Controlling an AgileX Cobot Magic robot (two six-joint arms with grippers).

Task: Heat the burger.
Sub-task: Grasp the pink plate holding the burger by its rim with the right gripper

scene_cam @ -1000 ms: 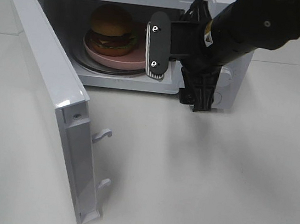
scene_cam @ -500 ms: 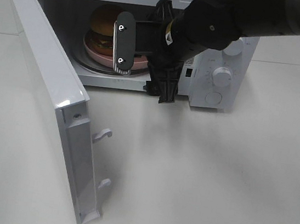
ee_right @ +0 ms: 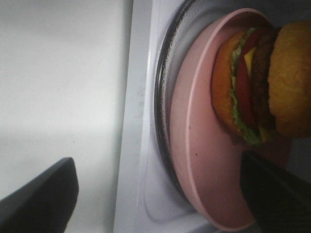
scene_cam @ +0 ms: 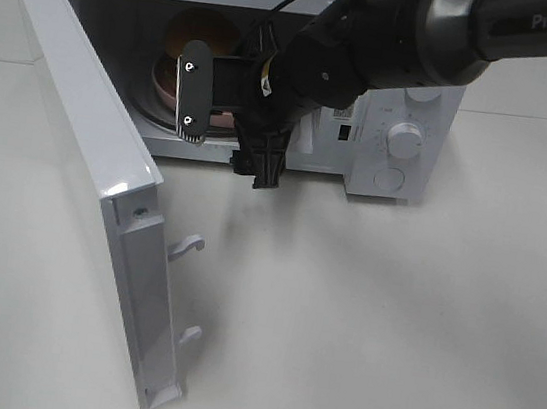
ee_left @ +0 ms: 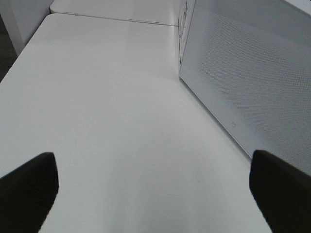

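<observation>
Burger [ee_right: 257, 82] inside the open microwave [scene_cam: 403, 141], right gripper [scene_cam: 227, 143] at its mouth.
The burger rests on a pink plate [ee_right: 194, 160] inside the microwave. The right gripper's fingers are spread wide and empty in front of it. Its arm bears "PiPER" lettering [scene_cam: 545, 18]. The left gripper [ee_left: 155, 194], also spread, hangs beside the microwave.

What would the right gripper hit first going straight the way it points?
Most likely the plate rim on the turntable, with the burger right behind. The right gripper is open, aimed into the microwave; depth is unclear, so one finger could clip the sill first.
</observation>
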